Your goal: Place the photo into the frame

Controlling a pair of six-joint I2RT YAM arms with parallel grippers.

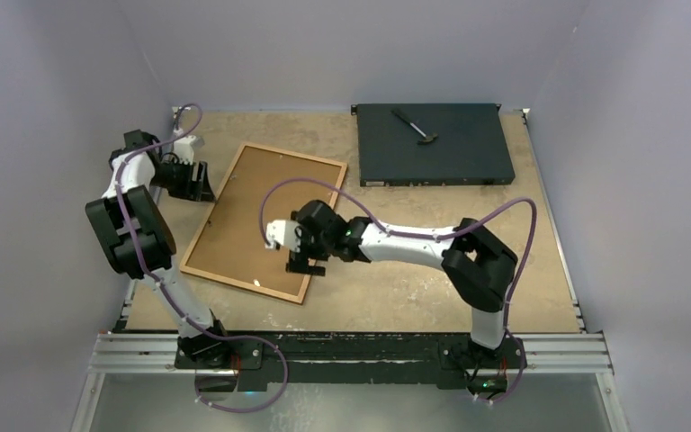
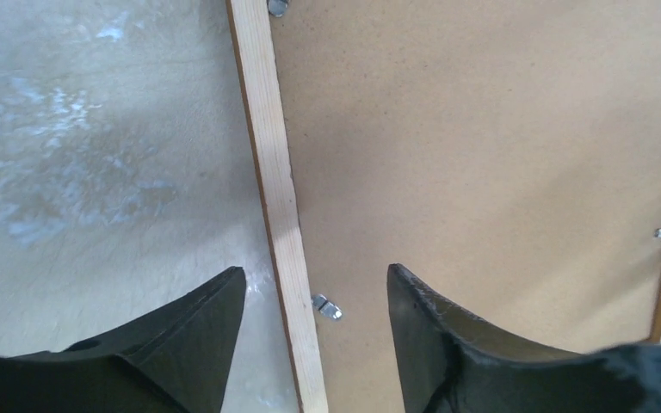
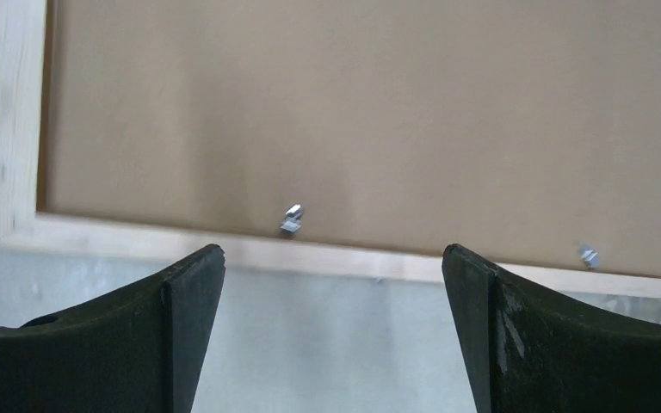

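The frame (image 1: 215,203) lies face-down on the surface (image 1: 414,270), hardboard backing (image 1: 261,216) in it, photo hidden; left hand (image 2: 314,274) released astride one long rail, right hand (image 3: 334,254) released over the opposite rail; any unturned tab (image 3: 292,218) could let the backing lift.

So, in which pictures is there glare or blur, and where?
Top external view: soft, even light, one small glint on the frame. Left wrist view: pale patchy glare on the table; the left fingers are dark and slightly soft. Right wrist view: no glare, the backing board crossed by soft shadow bands, the right fingers black with little detail.
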